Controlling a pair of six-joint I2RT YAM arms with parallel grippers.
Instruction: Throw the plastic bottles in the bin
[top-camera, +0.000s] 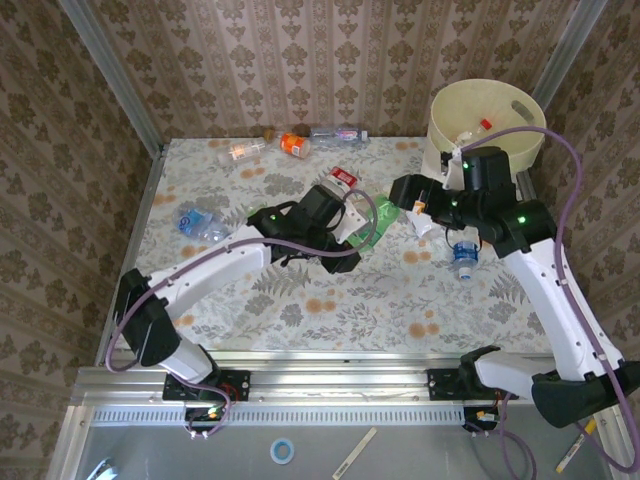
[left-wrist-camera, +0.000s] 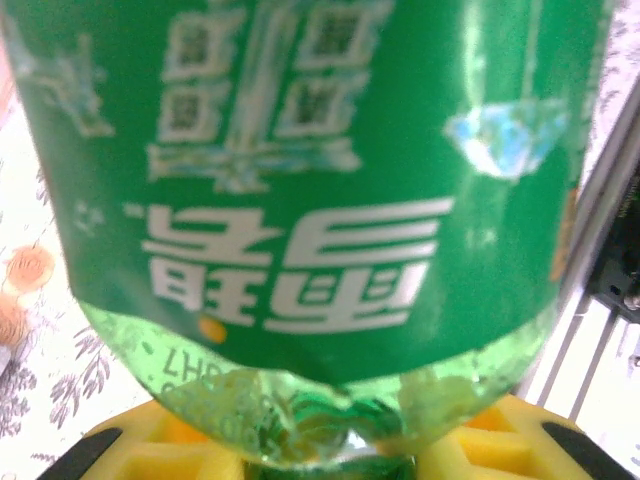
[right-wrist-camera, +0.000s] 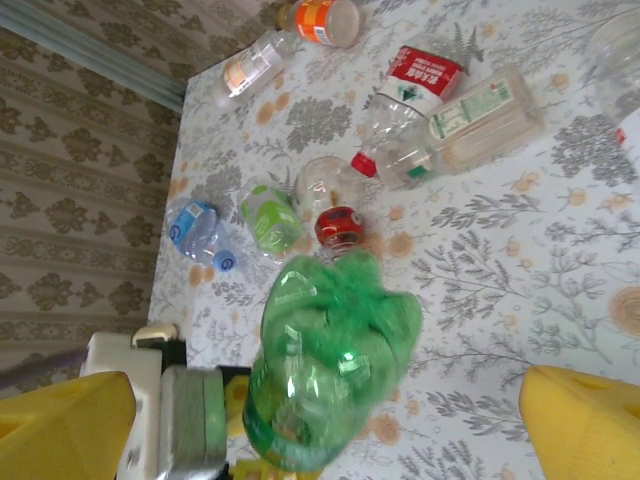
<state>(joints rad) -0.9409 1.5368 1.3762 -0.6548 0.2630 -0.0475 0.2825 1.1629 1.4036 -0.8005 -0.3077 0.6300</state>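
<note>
Green bottle (left-wrist-camera: 300, 200) between the left jaws

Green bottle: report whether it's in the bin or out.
Out. The green bottle is gripped in the left gripper over the table, well short of the bin at the far right corner.

Lab rig: aluminium rail (top-camera: 340, 385), wallpaper backdrop (top-camera: 300, 60)

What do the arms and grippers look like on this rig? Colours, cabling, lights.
The left arm and right arm have white link shells and black joints, each with small green lights. A purple cable loops along each arm. The left gripper and right gripper have yellow fingers on black bodies.
</note>
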